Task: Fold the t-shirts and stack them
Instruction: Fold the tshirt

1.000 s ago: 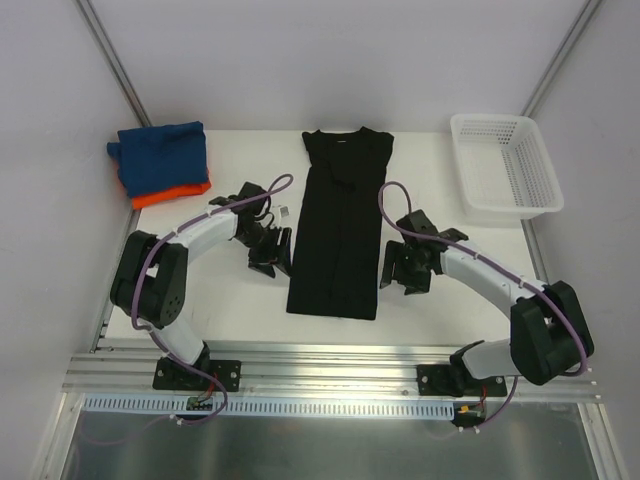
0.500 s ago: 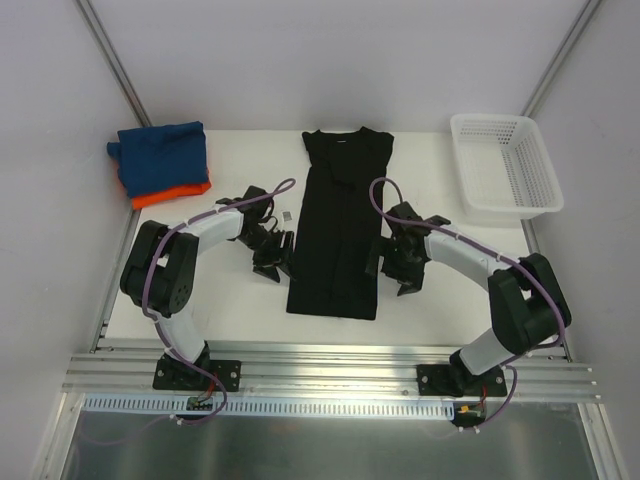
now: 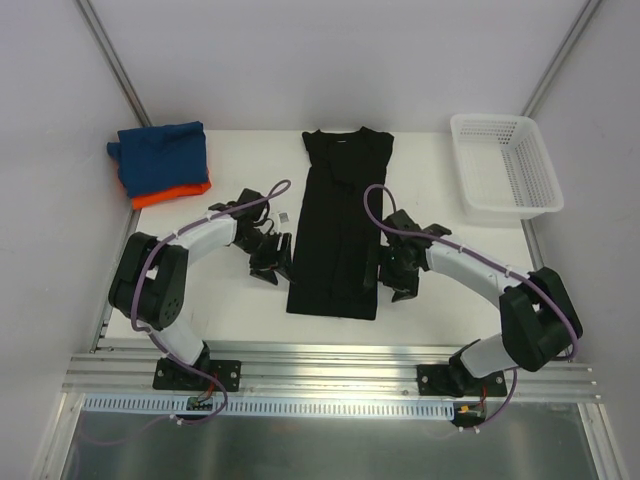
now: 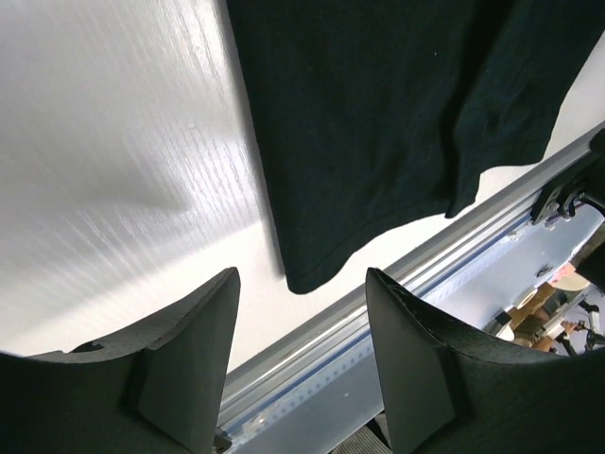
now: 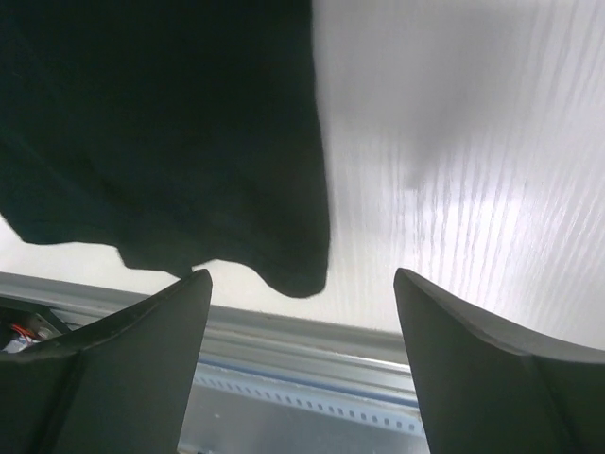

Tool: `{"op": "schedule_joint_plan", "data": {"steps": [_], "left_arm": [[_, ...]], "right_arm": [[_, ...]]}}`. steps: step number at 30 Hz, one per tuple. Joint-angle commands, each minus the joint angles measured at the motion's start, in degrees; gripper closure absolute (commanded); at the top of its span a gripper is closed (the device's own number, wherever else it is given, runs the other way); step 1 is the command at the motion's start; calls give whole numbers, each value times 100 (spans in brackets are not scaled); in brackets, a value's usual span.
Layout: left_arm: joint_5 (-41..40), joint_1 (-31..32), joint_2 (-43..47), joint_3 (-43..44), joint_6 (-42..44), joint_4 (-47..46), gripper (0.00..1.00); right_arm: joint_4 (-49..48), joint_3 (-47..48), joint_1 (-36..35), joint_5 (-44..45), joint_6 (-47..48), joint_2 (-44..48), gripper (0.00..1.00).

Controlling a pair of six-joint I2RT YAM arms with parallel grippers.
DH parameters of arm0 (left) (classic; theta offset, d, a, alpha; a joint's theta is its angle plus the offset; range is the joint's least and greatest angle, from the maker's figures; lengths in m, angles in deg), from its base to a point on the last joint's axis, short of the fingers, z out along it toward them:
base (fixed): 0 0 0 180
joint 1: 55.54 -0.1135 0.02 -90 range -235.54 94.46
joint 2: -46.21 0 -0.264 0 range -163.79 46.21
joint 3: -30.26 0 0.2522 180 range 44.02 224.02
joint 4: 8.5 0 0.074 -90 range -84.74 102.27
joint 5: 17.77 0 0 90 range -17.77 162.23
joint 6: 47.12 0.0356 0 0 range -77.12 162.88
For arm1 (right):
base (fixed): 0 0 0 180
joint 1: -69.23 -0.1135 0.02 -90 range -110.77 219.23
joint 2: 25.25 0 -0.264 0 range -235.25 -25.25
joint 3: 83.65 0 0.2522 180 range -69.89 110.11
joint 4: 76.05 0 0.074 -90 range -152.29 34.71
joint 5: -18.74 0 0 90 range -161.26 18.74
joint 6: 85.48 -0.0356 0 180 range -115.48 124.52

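Note:
A black t-shirt (image 3: 340, 225) lies on the white table (image 3: 230, 300) as a long narrow strip, collar at the far end. At the far left a folded blue t-shirt (image 3: 163, 155) rests on an orange one (image 3: 172, 193). My left gripper (image 3: 271, 268) hovers at the strip's lower left edge, jaws open and empty. In the left wrist view the gripper (image 4: 302, 378) has the hem corner of the black shirt (image 4: 378, 113) just ahead of it. My right gripper (image 3: 388, 282) stands open at the lower right edge. In the right wrist view that gripper (image 5: 302, 369) faces the other hem corner (image 5: 161, 132).
A white mesh basket (image 3: 505, 165) stands at the far right of the table. A small pale item (image 3: 286, 215) lies on the table left of the black shirt. The aluminium rail (image 3: 330, 365) runs along the near edge, close below the hem.
My right gripper has moved left up to the black shirt's right edge and its jaws have opened wider. The left gripper has only shifted slightly beside the left edge.

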Motion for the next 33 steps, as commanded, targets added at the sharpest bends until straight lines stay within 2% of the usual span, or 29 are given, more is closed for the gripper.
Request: {"op": "schedule_joint_plan", "data": {"steps": [1, 7, 10, 21, 33], "left_arm": [[69, -91, 326, -120, -46, -15, 44], [323, -109, 124, -94, -187, -85, 45], [376, -117, -16, -94, -257, -155, 46], [596, -117, -386, -111, -442, -331, 48], [666, -126, -254, -454, -574, -401, 48]], "right_arm": [[274, -306, -85, -161, -268, 179, 18], [107, -272, -93, -407, -400, -243, 18], [-34, -184, -93, -443, -488, -410, 24], [-263, 379, -278, -565, -497, -972, 24], [-245, 10, -278, -636, -585, -771, 25]]}}
